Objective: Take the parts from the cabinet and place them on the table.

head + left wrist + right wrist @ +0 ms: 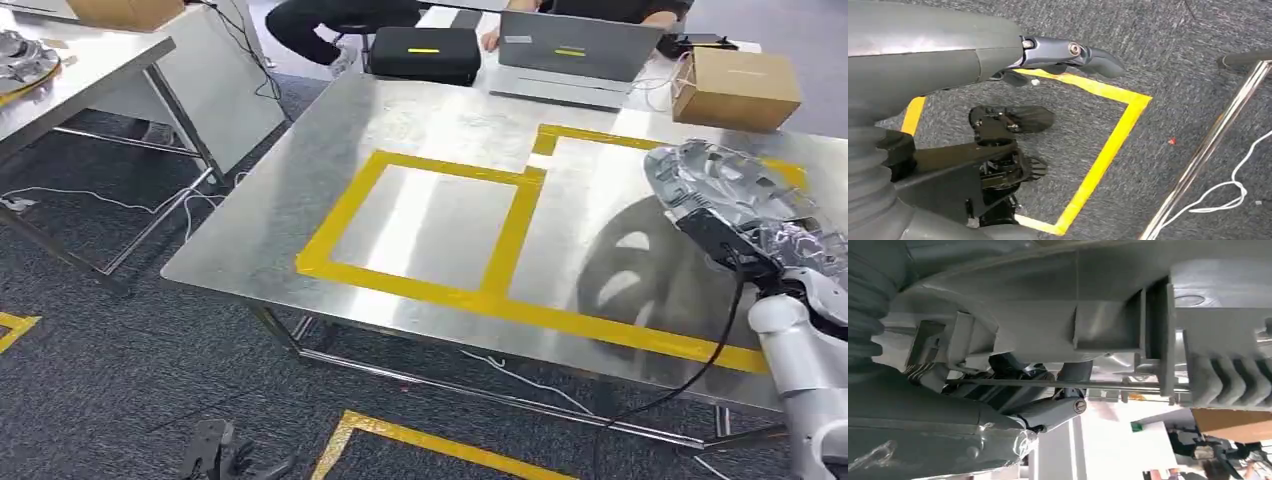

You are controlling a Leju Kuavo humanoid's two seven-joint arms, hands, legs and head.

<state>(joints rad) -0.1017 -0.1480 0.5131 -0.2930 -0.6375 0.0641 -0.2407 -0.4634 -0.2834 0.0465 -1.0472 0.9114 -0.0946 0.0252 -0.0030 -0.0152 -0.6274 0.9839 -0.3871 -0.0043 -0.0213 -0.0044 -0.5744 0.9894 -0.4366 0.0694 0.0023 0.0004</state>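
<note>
A silver cast metal part (725,190) with ribs and openings hangs just above the right side of the steel table (440,130), over the right yellow-taped rectangle (640,240). My right hand (735,250) grips it from below. In the right wrist view the grey part (1098,315) is very close, with dark fingers (1058,410) curled under it. My left hand (1068,52) hangs beside my body over the carpet, fingers stretched out and holding nothing.
The left taped rectangle (430,225) on the table is bare. A cardboard box (738,88), a laptop (575,50) and a black case (425,52) sit at the far edge, with a person seated behind. Another table (90,60) with a silver part (20,55) stands far left.
</note>
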